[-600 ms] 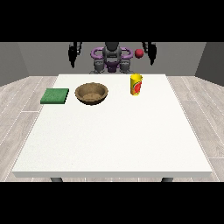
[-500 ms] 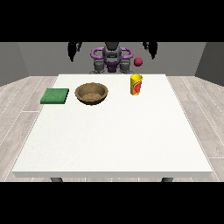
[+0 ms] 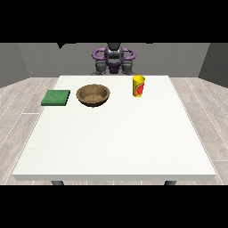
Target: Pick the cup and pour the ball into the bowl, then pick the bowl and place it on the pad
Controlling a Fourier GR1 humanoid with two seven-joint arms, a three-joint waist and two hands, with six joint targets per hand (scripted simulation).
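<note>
Bare room: white table (image 3: 114, 142), grey plank floor (image 3: 22, 102).

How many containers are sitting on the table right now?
2: a brown bowl left of center near the far edge, and a yellow cup to its right. The green pad lies flat at the left.

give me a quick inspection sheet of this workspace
surface: white table, mostly bare
job's things: yellow cup upright at back right; brown bowl left of it; green pad at far left; all apart; no ball seen
clutter: nothing seen
hands: only black tips in view at the top edge
cables: nothing seen
surroundings: robot behind table, grey plank floor, grey walls
</note>
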